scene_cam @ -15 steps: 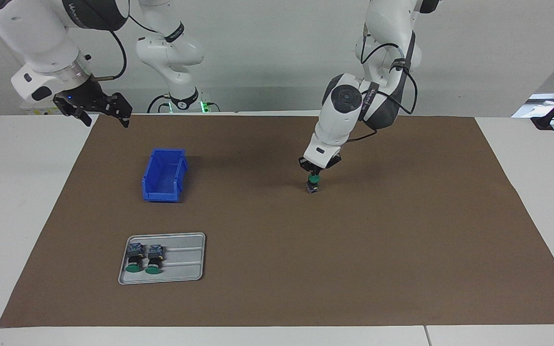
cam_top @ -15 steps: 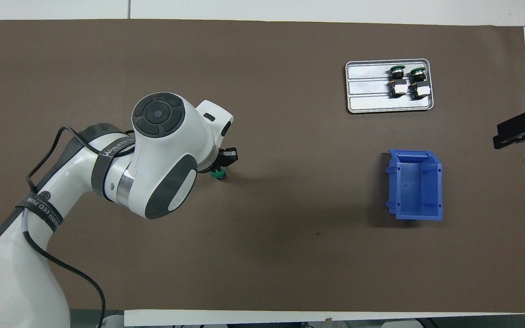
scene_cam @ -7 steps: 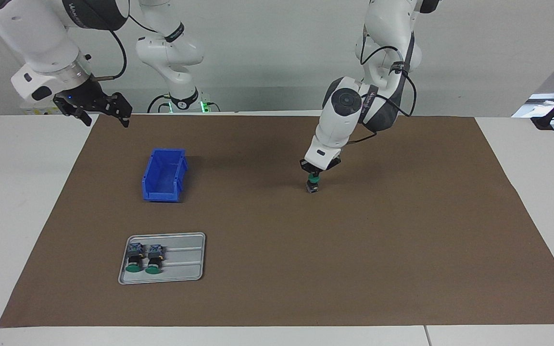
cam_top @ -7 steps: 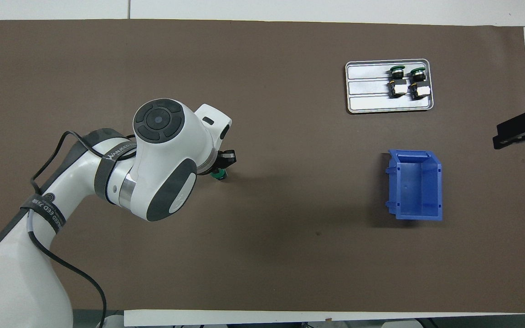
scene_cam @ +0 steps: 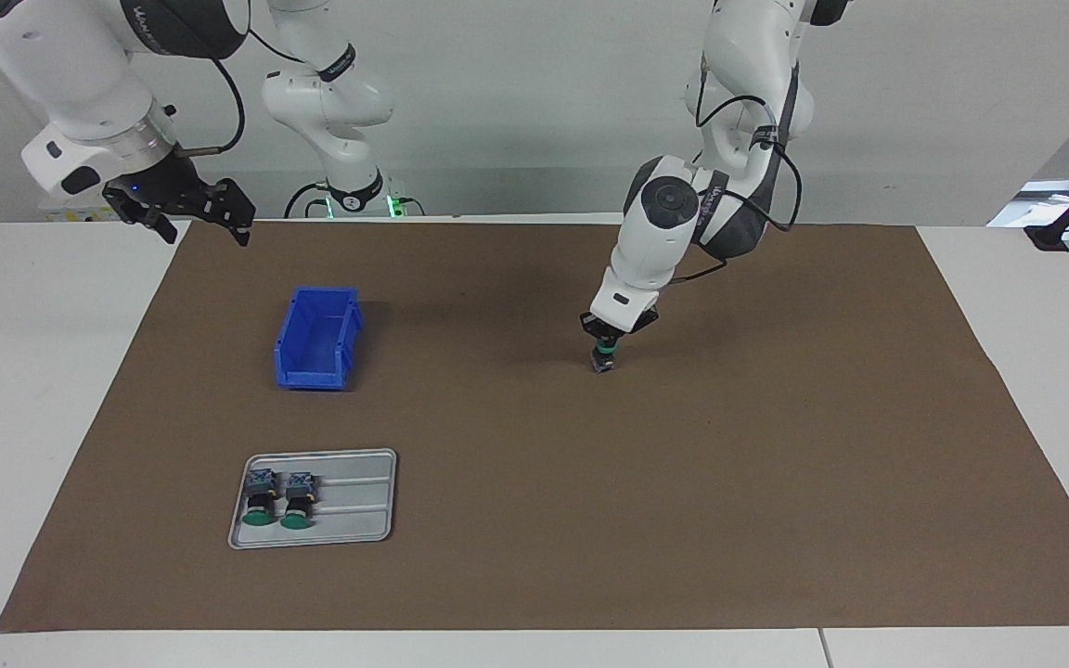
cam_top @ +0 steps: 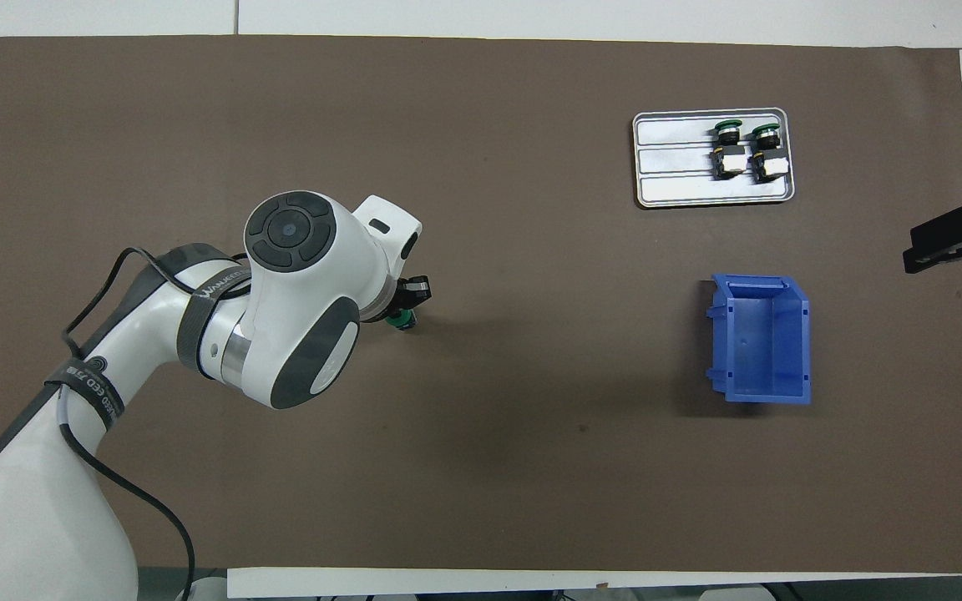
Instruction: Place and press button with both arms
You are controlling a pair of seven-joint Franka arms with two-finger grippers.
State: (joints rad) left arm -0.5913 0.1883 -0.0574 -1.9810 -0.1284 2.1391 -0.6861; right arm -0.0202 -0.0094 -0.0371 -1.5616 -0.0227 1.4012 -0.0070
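Button (scene_cam: 603, 357), round green cap upward, stands on matte brown mat (scene_cam: 683, 482).

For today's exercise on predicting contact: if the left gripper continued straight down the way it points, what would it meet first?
The left gripper, shut, points down at the button standing on the brown mat; its green cap appears to be first, probably already touched.
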